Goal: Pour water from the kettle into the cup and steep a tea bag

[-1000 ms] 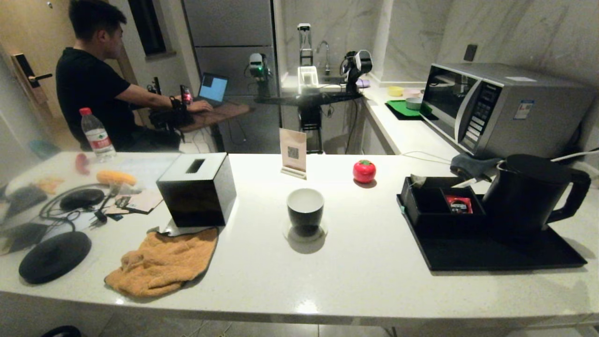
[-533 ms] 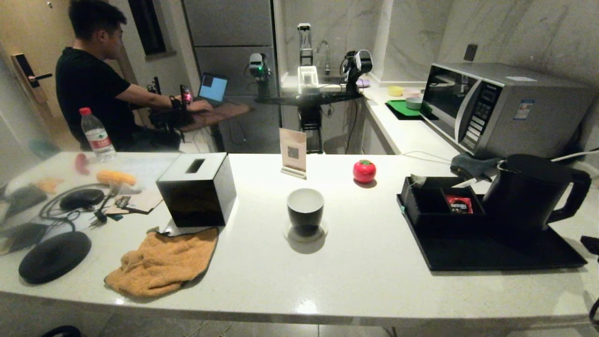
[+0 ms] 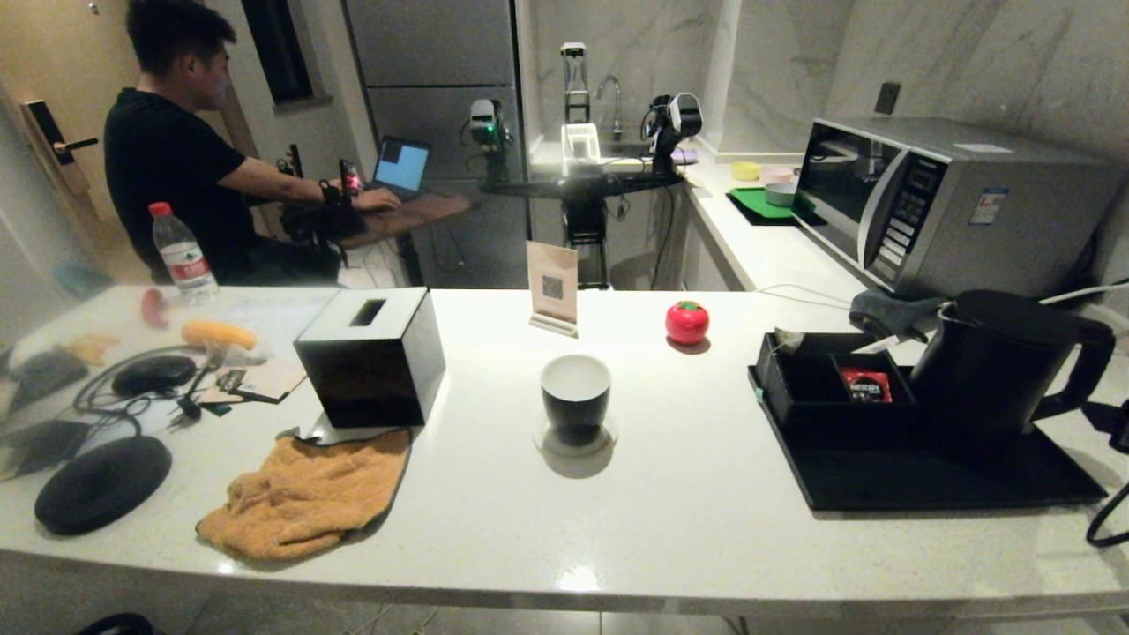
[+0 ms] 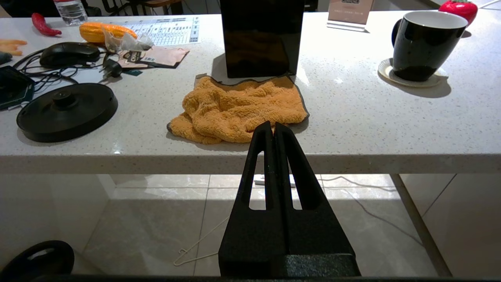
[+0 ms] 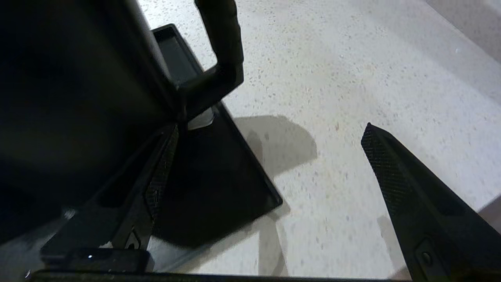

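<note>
While my right gripper (image 5: 270, 133) hangs beside the counter's right end, its two fingers (image 5: 395, 172) stand wide apart with nothing between them, close to the loop handle of the large matte black electric kettle (image 3: 997, 370). I log that kettle upright on the flat black tray (image 3: 935, 481), just right of the tray's black compartment box (image 3: 829, 384) holding a red square sachet (image 3: 864, 385). Small glossy black cup with white inside (image 3: 575, 397): mid-counter on a pale coaster (image 4: 411, 78), well apart from the tray. Tiny grey-green tea bag (image 3: 787, 338): at the box's far left corner. My left gripper (image 4: 274, 129): parked in front of the counter edge, fingers pressed together, facing the orange towel (image 4: 238, 109).
</note>
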